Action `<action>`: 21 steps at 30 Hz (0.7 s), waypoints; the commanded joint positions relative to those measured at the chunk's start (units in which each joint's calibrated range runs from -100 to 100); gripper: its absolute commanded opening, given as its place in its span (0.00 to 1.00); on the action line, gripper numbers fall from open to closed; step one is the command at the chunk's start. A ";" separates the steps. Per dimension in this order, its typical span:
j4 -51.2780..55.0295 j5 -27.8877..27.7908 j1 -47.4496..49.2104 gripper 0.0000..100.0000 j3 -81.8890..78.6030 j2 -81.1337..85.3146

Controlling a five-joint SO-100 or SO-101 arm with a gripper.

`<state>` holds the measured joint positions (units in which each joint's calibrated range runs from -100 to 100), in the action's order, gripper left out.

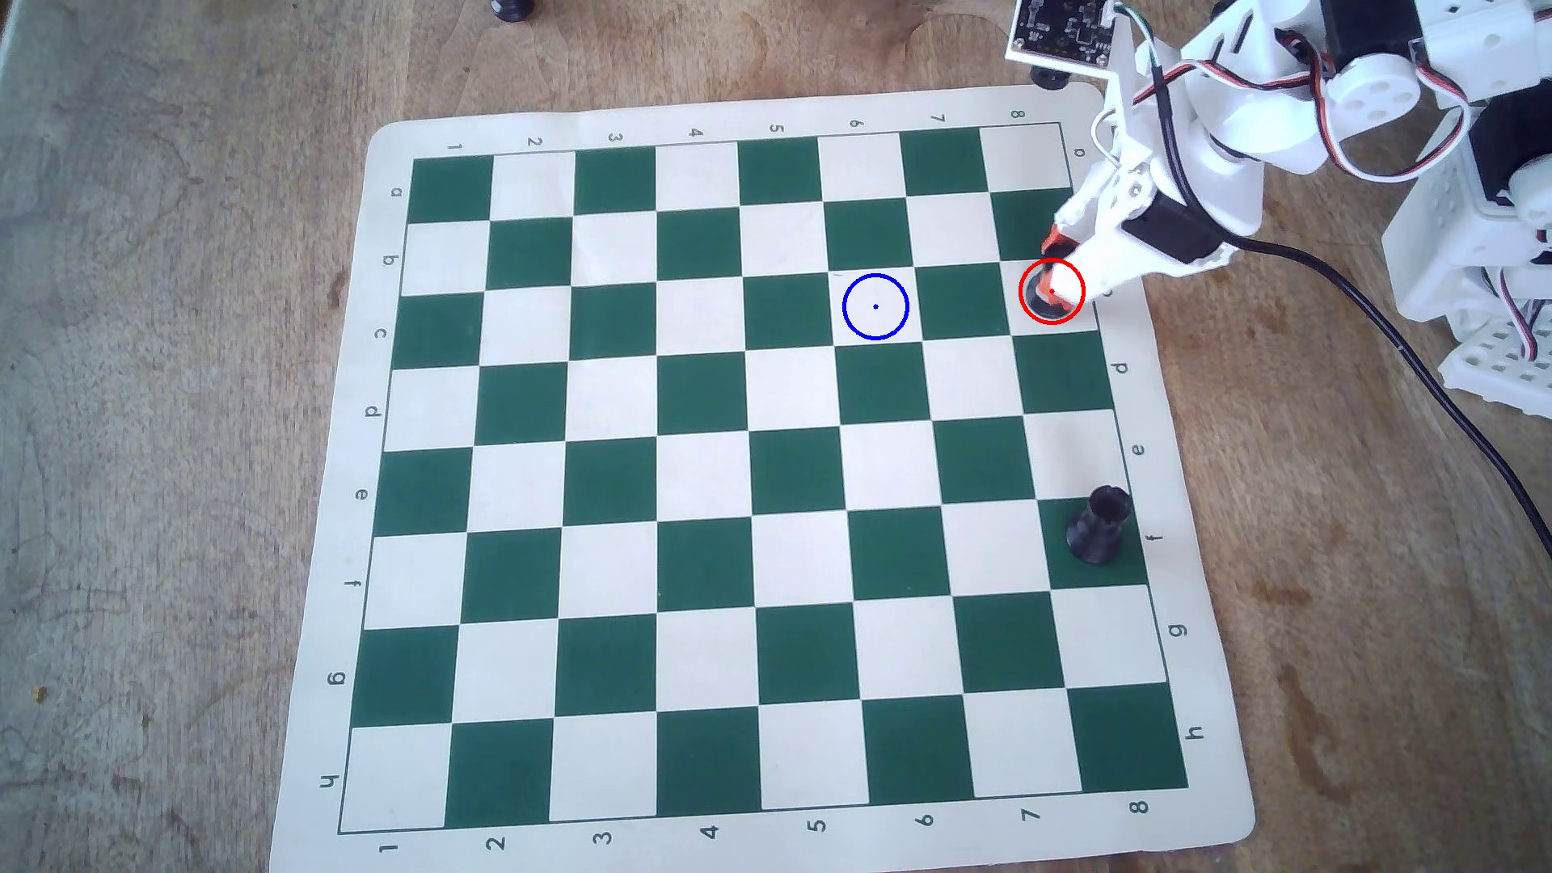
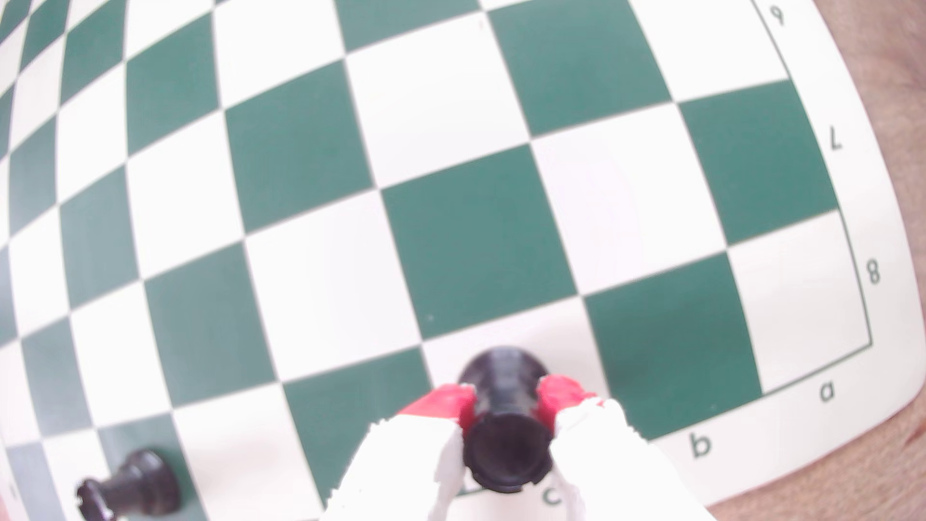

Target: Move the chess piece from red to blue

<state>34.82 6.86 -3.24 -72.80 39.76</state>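
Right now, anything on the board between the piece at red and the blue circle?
Nothing visible. The chess piece sits in the gripper at red; squares toward blue are bare. The other black piece stands well off that line.

White arm (image 1: pixel 1209 159) angled low, red-tipped jaws clamped either side of something.

From the overhead view we look almost straight down, far enough to take in the whole chessboard (image 1: pixel 756 470) on the table (image 1: pixel 168 336). In the wrist view we sit close behind the tool (image 2: pixel 506 416), facing forward-down across the board. Both share the board's 8-file edge.
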 commanded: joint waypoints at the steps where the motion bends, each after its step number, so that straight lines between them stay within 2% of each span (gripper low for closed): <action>1: 0.48 0.10 0.31 0.00 3.53 3.03; 9: 9.98 -0.88 -0.39 0.00 9.70 5.40; 14: 23.98 -1.32 -1.25 0.00 25.83 6.00; 21: 28.49 -1.66 -2.11 0.00 45.87 -5.21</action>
<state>62.39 5.30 -4.28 -42.97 41.01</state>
